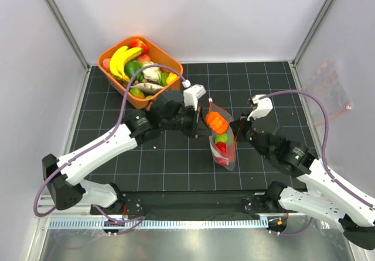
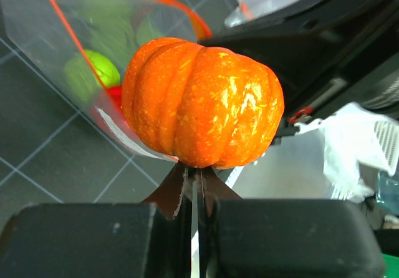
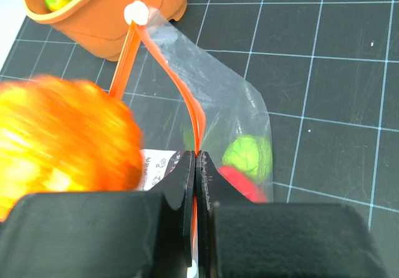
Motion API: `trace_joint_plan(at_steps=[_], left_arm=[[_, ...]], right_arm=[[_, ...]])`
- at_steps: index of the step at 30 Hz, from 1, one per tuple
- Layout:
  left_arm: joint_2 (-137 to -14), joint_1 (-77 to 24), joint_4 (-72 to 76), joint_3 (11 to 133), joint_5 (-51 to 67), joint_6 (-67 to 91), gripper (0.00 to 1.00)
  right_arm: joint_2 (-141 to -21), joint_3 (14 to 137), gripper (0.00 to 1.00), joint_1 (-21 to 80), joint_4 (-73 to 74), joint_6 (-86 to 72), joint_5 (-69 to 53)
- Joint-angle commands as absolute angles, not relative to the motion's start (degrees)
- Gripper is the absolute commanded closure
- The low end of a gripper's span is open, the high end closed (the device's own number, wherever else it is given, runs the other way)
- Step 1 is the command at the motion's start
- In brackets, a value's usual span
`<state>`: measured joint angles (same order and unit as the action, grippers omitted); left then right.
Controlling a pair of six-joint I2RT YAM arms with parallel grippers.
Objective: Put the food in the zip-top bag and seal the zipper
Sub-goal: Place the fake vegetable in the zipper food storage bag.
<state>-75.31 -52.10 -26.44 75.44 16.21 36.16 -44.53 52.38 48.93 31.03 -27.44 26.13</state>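
With the left gripper (image 2: 195,194) pinching the pumpkin (image 2: 202,103) by its stem and the right gripper (image 3: 196,166) clamped on the zipper (image 3: 126,58), it is best to lower the pumpkin fully inside the bag (image 3: 230,97) before releasing.

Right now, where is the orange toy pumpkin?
In the top view the pumpkin sits mid-table at the mouth of the zip-top bag, between the left gripper, which pinches its stem, and right gripper, which pinches the bag's edge.

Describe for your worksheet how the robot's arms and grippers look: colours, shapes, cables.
The left arm and right arm have white shell links with black joints. A purple cable loops along each. The left gripper and right gripper are blocky black, with tapered dark fingers.
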Motion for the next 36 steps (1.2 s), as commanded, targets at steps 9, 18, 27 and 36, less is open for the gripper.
trace_joint_plan(at_steps=[9,18,27,36], left_arm=[[-85.3,-54.2,-34.6,84.8,14.5,31.1,1.0],[-83.8,-54.4,-38.1,86.7,11.2,31.3,0.34],[-79.3,-54.4,-39.5,86.0,5.1,31.9,0.34],[-80.3,-54.4,-43.9,85.5,-3.2,33.0,0.33]], right_arm=[[-41.3,53.5,0.99,48.8,31.8,-29.3,26.8],[-40.3,52.7,0.99,48.8,32.5,-29.2,27.8],[-39.9,52.4,0.99,48.8,32.5,-29.1,28.3],[-40.2,52.6,0.99,48.8,32.7,-28.8,28.3]])
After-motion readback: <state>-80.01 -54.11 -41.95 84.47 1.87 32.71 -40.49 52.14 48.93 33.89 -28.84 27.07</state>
